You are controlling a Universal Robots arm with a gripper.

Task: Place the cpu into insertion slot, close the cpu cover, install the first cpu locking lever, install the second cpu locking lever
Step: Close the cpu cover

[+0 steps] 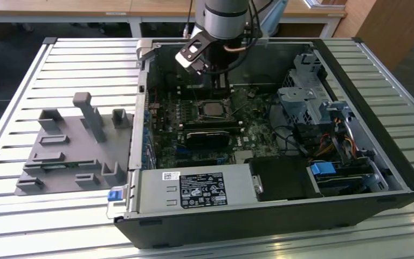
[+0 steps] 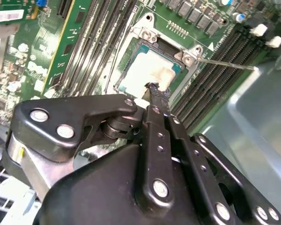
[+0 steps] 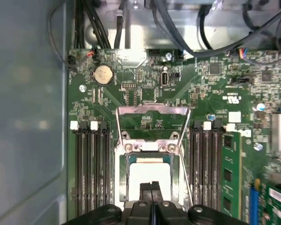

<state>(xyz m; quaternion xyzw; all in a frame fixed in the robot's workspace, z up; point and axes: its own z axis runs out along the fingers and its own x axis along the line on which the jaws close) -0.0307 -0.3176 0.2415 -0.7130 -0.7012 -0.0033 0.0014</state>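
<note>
The cpu lies flat in the insertion slot on the green board, its pale silvery top showing in both wrist views. The cpu cover, a thin silvery frame, stands swung open behind the slot, with the board visible through its cut-out. A thin metal locking lever sticks out unlatched beside the slot. My gripper is shut with nothing between its black fingers, and its tip hangs right over the cpu's near edge. In the exterior view the gripper reaches down into the case above the slot.
Long black memory slots flank the socket, one holding a green module. A coin battery and cables lie beyond the cover. The case wall is close. A grey fixture sits on the slatted table.
</note>
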